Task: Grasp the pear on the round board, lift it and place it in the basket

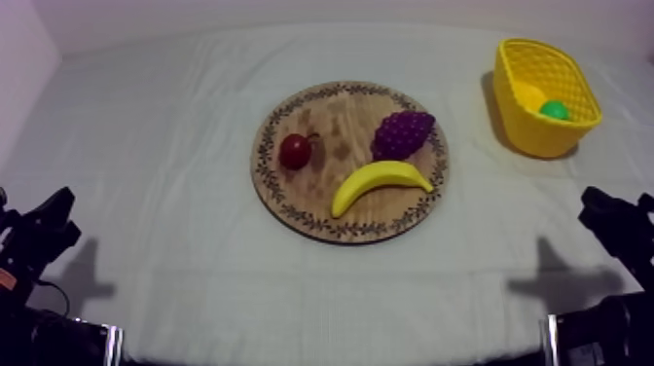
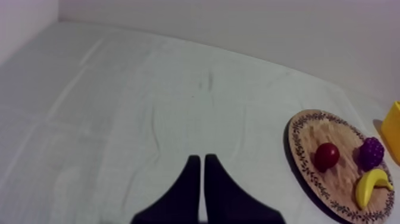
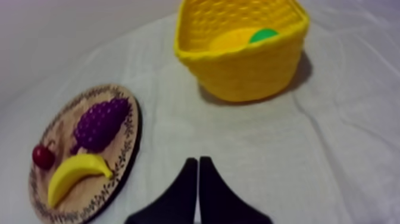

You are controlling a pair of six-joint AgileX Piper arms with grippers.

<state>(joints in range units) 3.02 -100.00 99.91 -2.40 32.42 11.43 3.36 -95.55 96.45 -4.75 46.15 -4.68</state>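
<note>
The round wooden board lies mid-table and holds a small red fruit, a bunch of purple grapes and a banana. The yellow basket stands at the far right. Inside it lies a yellow and green fruit, apparently the pear; it also shows over the rim in the right wrist view. My left gripper rests low at the left, shut on nothing. My right gripper rests low at the right, fingers together as a wedge, short of the basket.
Grey-white cloth covers the table, with open room left of the board and between board and basket. A pale wall rises behind the table's far edge. From the left wrist the board lies off to the right beside the basket's edge.
</note>
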